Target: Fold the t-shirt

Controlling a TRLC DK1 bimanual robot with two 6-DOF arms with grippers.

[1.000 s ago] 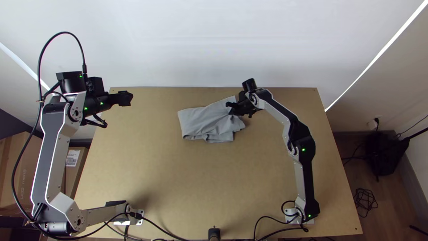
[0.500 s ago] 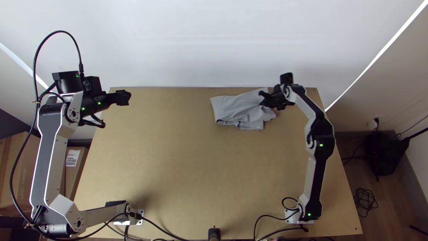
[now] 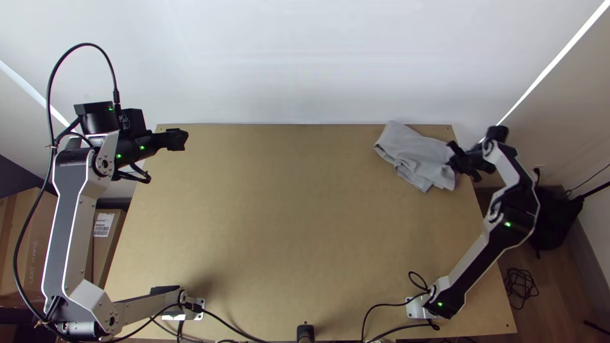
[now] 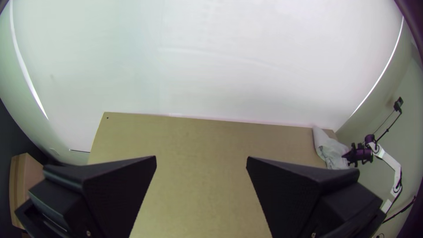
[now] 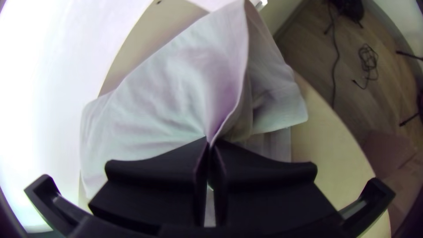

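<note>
Treat T-shirt (image 3: 413,151) (grey, part-bunched, near far R corner of table (image 3: 286,235)) as light, limp & prob. non-fragile: R gripper (image 5: 210,142) fingers closed on a pinched fold, L gripper (image 4: 201,160) fingers apart; for folding, grip outer corners, not mid-cloth.

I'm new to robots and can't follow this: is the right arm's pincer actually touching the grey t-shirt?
Touching. The right wrist view shows the pincer shut on a pinch of the t-shirt, its creases running into the grip.
</note>
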